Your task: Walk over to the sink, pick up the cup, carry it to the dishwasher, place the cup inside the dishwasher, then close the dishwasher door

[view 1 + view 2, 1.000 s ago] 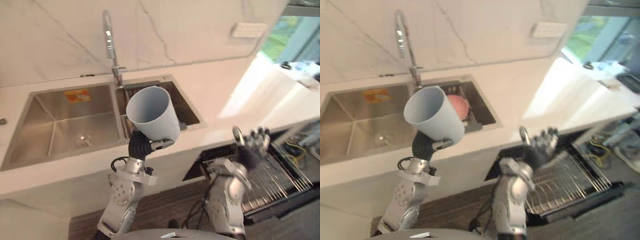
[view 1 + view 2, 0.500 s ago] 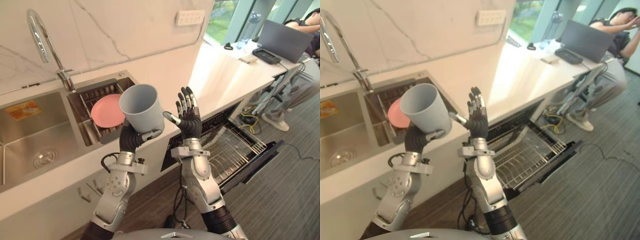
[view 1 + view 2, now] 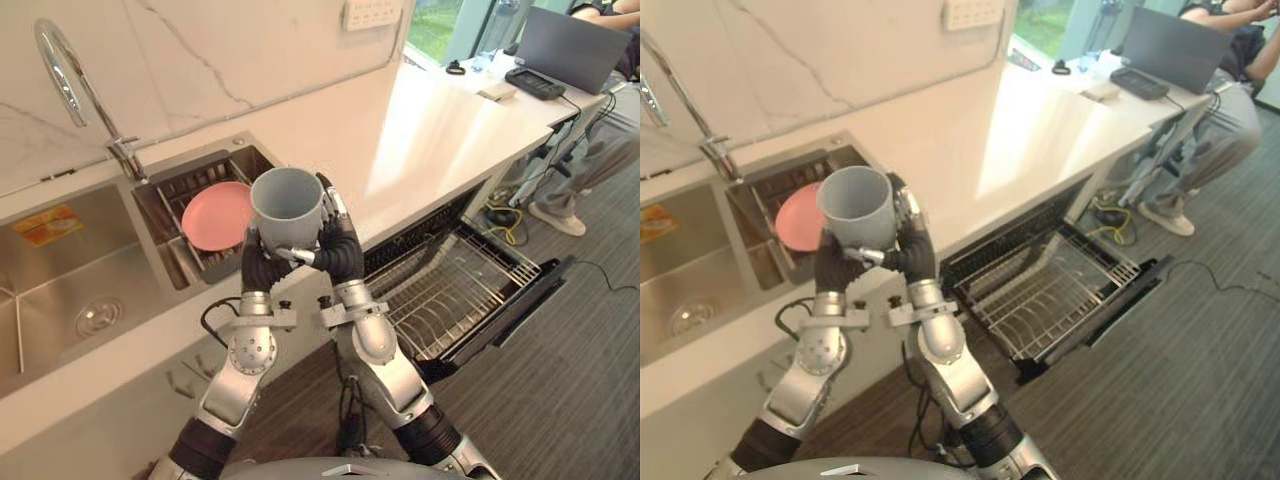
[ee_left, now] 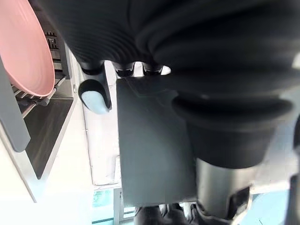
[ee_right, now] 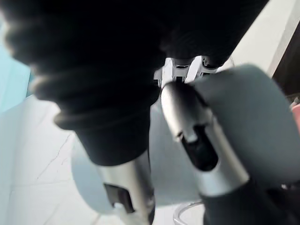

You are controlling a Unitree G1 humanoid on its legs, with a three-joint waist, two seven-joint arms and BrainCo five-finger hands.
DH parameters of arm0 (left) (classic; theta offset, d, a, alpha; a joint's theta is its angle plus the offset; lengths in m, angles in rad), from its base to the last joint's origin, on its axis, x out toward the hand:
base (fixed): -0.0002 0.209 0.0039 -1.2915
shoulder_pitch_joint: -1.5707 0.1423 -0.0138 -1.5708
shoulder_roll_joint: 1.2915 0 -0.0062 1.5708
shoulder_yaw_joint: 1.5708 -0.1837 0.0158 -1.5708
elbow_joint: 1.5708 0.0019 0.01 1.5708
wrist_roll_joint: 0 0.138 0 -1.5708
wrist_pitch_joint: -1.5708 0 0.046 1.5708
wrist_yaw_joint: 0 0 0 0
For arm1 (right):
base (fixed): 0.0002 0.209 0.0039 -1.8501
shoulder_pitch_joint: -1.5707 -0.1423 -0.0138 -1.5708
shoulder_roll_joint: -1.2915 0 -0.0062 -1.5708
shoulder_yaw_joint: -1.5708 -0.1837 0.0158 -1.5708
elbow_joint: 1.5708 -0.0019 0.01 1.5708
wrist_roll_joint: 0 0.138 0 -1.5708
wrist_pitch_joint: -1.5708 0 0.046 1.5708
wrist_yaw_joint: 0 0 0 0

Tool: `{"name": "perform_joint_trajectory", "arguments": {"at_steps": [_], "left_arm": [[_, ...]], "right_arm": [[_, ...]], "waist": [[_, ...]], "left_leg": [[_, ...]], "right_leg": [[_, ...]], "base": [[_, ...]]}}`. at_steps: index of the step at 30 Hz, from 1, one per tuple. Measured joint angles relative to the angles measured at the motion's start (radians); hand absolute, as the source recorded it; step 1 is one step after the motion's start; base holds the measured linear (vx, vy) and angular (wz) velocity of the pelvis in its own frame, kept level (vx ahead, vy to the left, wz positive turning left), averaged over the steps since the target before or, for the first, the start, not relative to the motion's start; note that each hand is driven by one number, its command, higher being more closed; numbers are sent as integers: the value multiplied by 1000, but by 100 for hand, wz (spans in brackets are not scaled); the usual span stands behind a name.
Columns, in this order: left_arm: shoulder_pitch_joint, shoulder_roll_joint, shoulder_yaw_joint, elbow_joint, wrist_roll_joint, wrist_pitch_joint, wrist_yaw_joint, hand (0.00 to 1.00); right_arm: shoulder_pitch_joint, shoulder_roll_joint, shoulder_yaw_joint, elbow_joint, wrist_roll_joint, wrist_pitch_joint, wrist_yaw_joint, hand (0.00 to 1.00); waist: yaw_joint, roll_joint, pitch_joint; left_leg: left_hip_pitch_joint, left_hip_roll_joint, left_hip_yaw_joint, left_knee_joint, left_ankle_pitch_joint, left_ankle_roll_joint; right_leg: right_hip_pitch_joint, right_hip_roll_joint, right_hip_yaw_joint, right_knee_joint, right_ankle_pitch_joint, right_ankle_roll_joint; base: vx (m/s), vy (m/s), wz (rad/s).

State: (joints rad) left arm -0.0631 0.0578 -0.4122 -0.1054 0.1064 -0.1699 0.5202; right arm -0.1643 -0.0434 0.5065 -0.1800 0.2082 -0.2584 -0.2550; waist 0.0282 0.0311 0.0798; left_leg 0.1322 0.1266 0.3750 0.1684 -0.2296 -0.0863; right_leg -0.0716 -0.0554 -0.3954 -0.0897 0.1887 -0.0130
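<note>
Grey-blue plastic cup is held up in the air on the near side of the stainless steel double sink, in front of its right basin, mouth up and tipped toward the camera. It looks empty.

Left hand grips the cup from below on the sink side. Its thumb is curled across the lower wall, and its fingers wrap round the back, mostly hidden.

Right hand is on the cup's other side, away from the sink. Its fingers are fairly straight and lie flat up the cup wall, touching it without curling round. In the right wrist view the silver thumb rests against the cup's rounded side. So both hands are on the cup, one either side.

Round pink plate stands tilted in a dark dish rack inside the sink's right basin, just behind the cup. The plate also shows in the left wrist view.

Chrome arched faucet stands at the back of the sink, between the two basins. An orange sticker is on the left basin's back wall.

White stone counter runs right from the sink. Under it, right of the sink, is a dishwasher with its dark door dropped open and a wire rack pulled out over the door.

Far right of the sink, at the counter's end, is a grey laptop, with a seated person beside it. White wall socket plate is on the marble wall, up and right of the sink.
</note>
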Motion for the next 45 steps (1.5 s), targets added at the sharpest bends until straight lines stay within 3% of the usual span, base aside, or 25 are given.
{"name": "perform_joint_trajectory", "arguments": {"at_steps": [8, 13, 19, 25, 31, 45], "left_arm": [[-47, -3, 49, 66, 93, 33, 64, 100], [-80, -14, 62, 111, 156, 33, 83, 100], [-81, -22, 81, 137, 200, 37, 89, 100], [-81, -22, 79, 137, 232, 38, 114, 100], [-80, -27, 64, 130, 231, 38, 131, 100], [-77, -39, 6, 114, 231, 29, 130, 100]], "right_arm": [[-22, -1, 11, 1, -23, 12, -25, 0], [-38, -2, 39, 16, -59, 26, -101, 0], [-44, -3, 37, 49, -58, 56, -104, 0], [-43, -3, 38, 49, -58, 56, -117, 0], [-40, -3, 41, 51, -34, 39, -140, 0], [-34, 14, 64, 52, 141, -16, -146, 0]], "waist": [[6, -1, -1], [6, -2, -2], [6, -6, -4], [12, -14, -10], [14, -13, -11], [27, -12, -23]], "left_leg": [[-19, -5, -21, 0, 0, 1], [-26, -7, -36, 0, 1, 4], [-27, -15, -48, 1, 4, 9], [-37, -14, -53, 3, 12, 10], [-44, -8, -70, 3, 17, 5], [-41, -10, -76, 3, 19, 4]], "right_leg": [[-17, -2, 0, 0, 14, -1], [-20, -4, -3, 0, 21, -1], [-21, -10, -1, 0, 28, -1], [-29, -12, -14, 0, 10, -7], [-27, -12, -31, 0, 5, -14], [-23, -10, -35, 0, 3, -14]], "base": [[6, 3, 0], [-1, 1, 1], [-18, -2, 0], [-25, -21, 2], [1, -12, 7], [0, 0, 0]]}}
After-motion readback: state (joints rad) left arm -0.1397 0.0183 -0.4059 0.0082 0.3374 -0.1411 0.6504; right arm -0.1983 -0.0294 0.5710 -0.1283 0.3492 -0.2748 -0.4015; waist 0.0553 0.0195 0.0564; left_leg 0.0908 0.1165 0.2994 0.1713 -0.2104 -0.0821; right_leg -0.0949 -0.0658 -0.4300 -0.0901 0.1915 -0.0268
